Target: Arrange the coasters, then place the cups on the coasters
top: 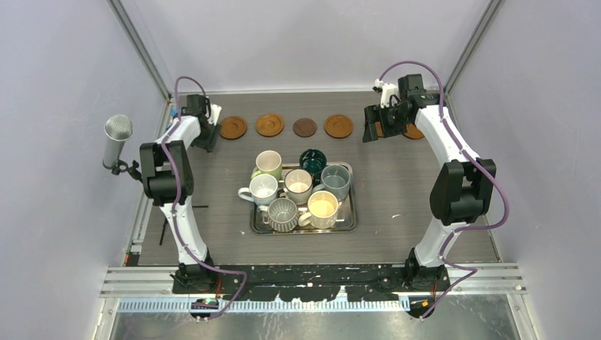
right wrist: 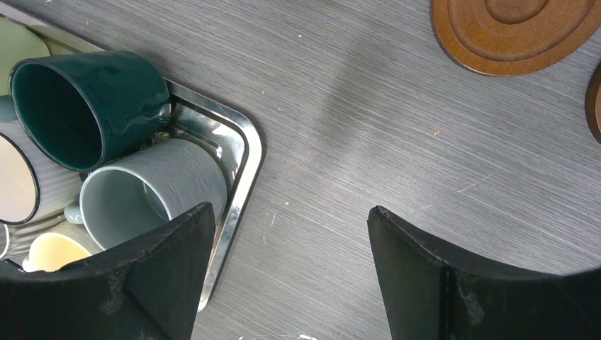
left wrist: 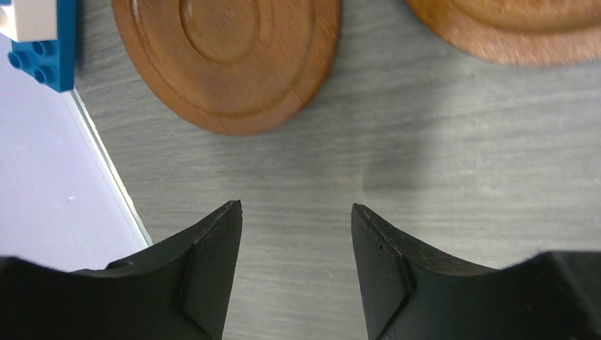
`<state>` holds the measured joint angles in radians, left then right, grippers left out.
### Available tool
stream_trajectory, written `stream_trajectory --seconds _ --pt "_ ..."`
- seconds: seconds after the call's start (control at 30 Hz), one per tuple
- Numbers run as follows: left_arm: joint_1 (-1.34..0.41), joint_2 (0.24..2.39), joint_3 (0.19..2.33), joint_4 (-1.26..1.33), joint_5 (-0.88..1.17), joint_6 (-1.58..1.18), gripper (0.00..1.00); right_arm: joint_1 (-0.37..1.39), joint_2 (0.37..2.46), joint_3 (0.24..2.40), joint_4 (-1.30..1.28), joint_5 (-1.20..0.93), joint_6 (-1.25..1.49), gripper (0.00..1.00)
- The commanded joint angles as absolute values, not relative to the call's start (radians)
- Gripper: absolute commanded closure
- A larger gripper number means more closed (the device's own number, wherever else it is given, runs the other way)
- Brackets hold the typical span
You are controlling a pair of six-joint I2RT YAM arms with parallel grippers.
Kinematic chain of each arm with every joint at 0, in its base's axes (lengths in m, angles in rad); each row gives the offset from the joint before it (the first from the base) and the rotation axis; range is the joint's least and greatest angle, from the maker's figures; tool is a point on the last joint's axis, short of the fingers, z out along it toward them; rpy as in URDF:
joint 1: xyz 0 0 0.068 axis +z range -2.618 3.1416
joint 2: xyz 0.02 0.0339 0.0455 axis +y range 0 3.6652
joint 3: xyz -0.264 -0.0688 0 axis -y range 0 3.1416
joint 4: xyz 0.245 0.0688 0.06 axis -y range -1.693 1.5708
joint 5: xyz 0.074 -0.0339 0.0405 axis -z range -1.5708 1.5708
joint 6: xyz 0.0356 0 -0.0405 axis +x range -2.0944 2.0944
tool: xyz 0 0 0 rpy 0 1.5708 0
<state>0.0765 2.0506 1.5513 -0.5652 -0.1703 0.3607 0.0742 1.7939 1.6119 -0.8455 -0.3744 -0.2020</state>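
Four coasters lie in a row at the back: orange-brown ones [top: 233, 127] [top: 269, 125] [top: 339, 126] and a smaller dark brown one [top: 305, 127]. Another orange-brown coaster [top: 412, 132] is partly hidden behind my right gripper [top: 371, 129]. Several cups crowd the steel tray [top: 347, 225], among them a dark teal cup [top: 312, 160], a grey-blue cup [top: 334, 180] and a ribbed grey cup [top: 282, 214]. My left gripper [left wrist: 294, 209] is open over bare table just short of the leftmost coaster [left wrist: 227, 57]. The right gripper [right wrist: 290, 212] is open, with nothing in it, between the tray's corner [right wrist: 241, 163] and a coaster [right wrist: 510, 32].
A blue and white block [left wrist: 42, 42] sits at the table's left edge by the wall. A microphone [top: 117, 142] stands left of the left arm. One cream cup [top: 268, 164] overhangs the tray's back left corner. Walls close in the table on three sides.
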Motion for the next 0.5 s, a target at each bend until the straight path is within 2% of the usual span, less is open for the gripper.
stream_trajectory --seconds 0.0,0.47 --pt "0.096 2.102 1.637 -0.511 -0.193 0.296 0.41 0.066 1.776 1.621 -0.827 -0.358 -0.187 0.17" --pt "0.120 2.222 1.775 -0.512 -0.195 0.273 0.45 0.065 1.781 1.626 -0.827 -0.354 -0.184 0.17"
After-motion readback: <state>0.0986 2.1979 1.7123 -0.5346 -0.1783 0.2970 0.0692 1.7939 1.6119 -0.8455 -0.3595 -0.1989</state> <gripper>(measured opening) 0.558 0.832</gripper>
